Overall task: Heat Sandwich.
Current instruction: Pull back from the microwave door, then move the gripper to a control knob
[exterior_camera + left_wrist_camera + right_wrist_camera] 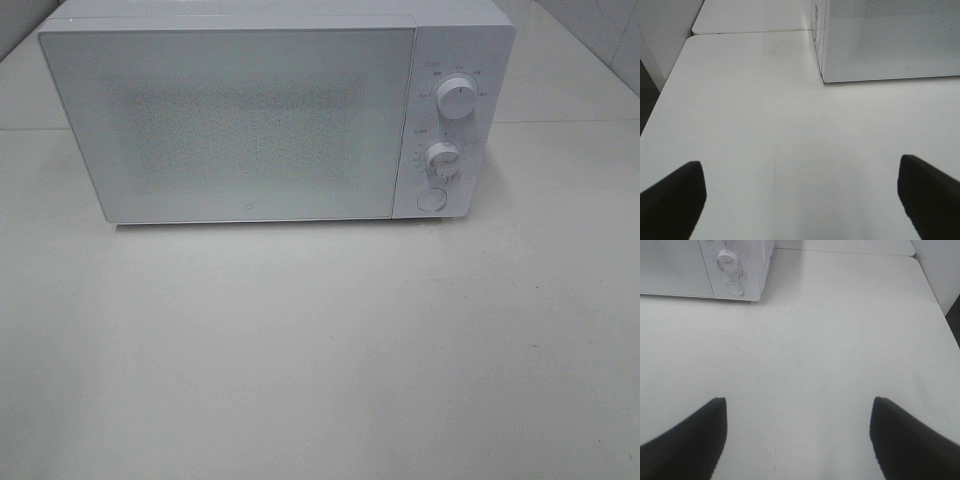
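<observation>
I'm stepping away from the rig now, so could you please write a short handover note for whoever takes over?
Left gripper: open, empty, above the table.
Right gripper: open, empty, above the table.
Microwave: door shut.
Sandwich: not in view; whether it is inside cannot be told.
Done: unclear.
To do: probably open the door and check.
</observation>
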You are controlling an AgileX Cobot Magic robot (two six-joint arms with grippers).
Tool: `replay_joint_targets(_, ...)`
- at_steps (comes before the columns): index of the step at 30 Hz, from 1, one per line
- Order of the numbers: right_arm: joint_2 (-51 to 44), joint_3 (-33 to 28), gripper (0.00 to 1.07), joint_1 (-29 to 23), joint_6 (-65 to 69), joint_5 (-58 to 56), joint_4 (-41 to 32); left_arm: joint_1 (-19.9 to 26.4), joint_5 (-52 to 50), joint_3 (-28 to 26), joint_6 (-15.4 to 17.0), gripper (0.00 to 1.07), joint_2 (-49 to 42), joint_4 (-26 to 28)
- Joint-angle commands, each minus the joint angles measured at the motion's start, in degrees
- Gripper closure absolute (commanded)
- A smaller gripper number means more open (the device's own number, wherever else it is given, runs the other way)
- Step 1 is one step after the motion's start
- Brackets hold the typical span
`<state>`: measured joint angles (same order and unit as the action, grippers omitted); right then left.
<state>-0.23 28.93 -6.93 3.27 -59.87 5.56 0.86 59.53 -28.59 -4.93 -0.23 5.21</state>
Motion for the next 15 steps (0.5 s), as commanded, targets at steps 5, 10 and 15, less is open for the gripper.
replay_joint_targets(5,-1.5,0.0,0.31,0.3,-0.3,0.3,-0.1,0.1,-0.2,0.2,-0.1,0.09,-1.5,0.2)
replay_joint_targets(10,-1.5,0.0,0.31,0.3,-0.3,0.3,-0.1,0.1,-0.2,0.2,-0.1,0.09,-1.5,0.2)
replay_joint_targets(15,-1.5,0.0,0.31,0.3,-0.3,0.3,-0.1,0.1,-0.2,0.2,-0.1,0.09,-1.5,0.2)
